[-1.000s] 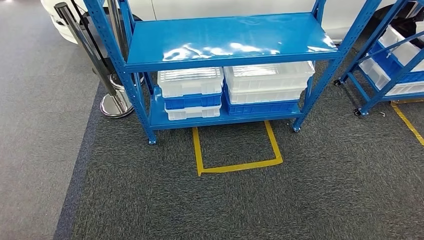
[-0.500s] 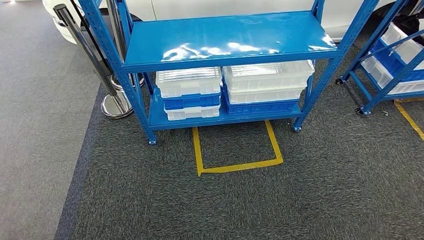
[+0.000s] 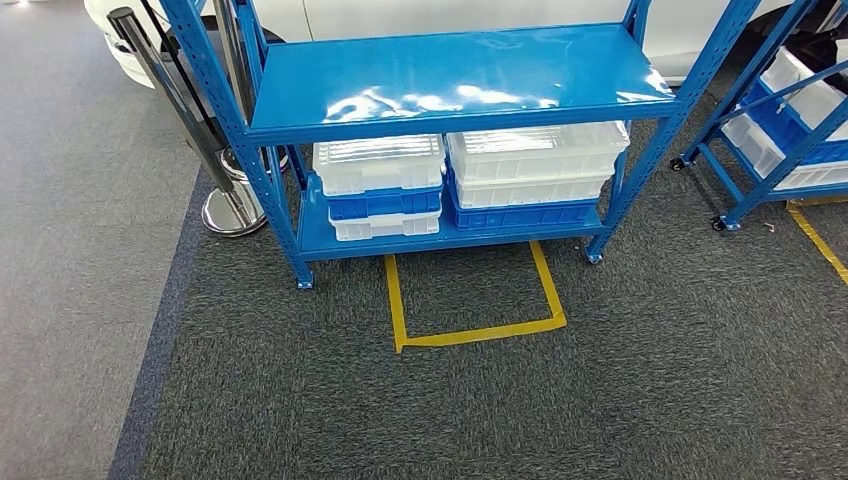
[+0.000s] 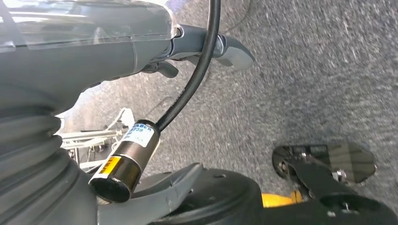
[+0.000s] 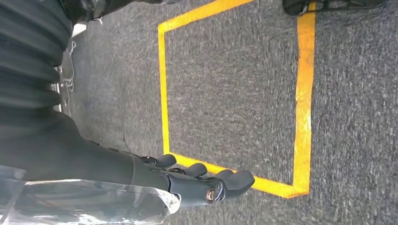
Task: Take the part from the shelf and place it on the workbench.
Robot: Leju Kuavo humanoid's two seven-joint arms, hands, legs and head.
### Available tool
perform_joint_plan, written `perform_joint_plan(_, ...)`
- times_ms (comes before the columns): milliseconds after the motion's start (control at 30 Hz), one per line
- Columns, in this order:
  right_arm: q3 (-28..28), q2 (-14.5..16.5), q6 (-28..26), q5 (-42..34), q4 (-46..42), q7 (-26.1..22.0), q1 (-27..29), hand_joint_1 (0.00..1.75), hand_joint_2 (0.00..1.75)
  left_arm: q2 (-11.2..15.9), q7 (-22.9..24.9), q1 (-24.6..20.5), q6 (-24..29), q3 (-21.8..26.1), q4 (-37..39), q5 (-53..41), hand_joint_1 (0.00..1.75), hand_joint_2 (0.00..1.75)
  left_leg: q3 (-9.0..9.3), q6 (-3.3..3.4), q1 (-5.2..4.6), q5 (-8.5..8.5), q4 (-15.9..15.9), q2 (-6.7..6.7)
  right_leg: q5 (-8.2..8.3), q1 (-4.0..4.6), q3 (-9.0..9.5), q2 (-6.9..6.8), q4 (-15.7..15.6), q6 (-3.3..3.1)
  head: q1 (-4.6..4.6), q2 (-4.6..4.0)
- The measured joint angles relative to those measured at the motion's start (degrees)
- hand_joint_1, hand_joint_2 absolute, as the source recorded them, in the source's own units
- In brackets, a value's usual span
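A blue metal shelf [image 3: 450, 75] stands ahead of me, its upper board glossy with glare. On its lower board lie stacked white bins [image 3: 535, 155] and blue bins [image 3: 385, 203]; what they hold is hidden. My left hand [image 4: 206, 47] hangs over the grey carpet with its fingers apart and holds nothing. Over a yellow tape square [image 5: 302, 93] on the carpet hangs my right hand [image 5: 202, 180], fingers stretched out side by side and holding nothing.
The yellow tape square [image 3: 470, 335] lies on the dark carpet right before the shelf. A chrome stanchion [image 3: 225, 205] stands at the shelf's left corner. At the right is a second blue rack [image 3: 780, 130] with bins. A white car body [image 3: 470, 15] sits behind.
The whole picture has shifted very slightly, so the camera moved a little. The shelf and bins have not moved.
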Motion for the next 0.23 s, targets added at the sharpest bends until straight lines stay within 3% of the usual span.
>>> perform_joint_plan(233,3.8,-1.1,2.9,-7.3,-1.5,-1.4,1.6,0.0,1.75,0.6,-1.6,1.9,-5.0,7.4,-1.9,-5.7,0.0,1.75,0.01,0.01,0.0,-0.01,0.0,0.0,0.0,0.0,0.0,0.0,0.0,0.0,-0.01,0.0)
